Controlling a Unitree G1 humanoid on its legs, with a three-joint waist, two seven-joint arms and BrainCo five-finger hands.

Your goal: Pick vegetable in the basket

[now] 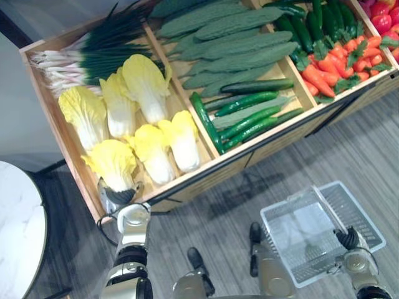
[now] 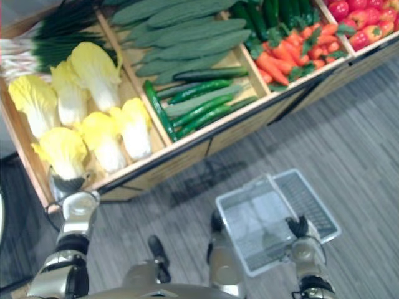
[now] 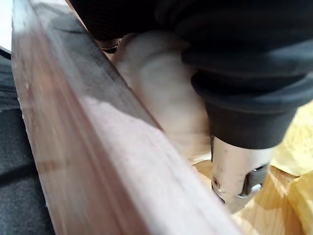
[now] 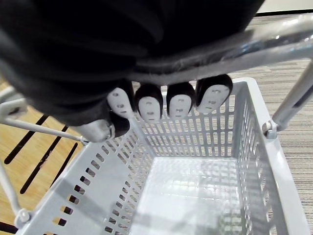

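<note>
Cabbage (image 1: 114, 163), pale yellow, lying at front-left corner of wooden display bin (image 1: 187, 182), among several others in that compartment.

Left eye view: left hand (image 1: 120, 197) at stem end of this cabbage, just inside bin's front edge; grip state cannot be told. Spring onions (image 1: 93, 50) behind cabbages. Bumpy green gourds (image 1: 230, 43) and cucumbers (image 1: 249, 112) in next compartment. Grey mesh basket (image 1: 295, 197) above grey plank floor (image 1: 374, 143), well apart from cabbage, carried by right hand (image 1: 349, 240).

Right eye view: same layout. Carrots (image 2: 287, 56) and red apples (image 2: 361, 25) in compartments further right.

Left wrist view: dark ribbed cover against white cabbage stem, front board (image 3: 98, 161) just beside.

Right wrist view: fingers (image 4: 178, 103) curled round metal handle (image 4: 264, 46), holding basket, perforated walls hanging below.
</note>
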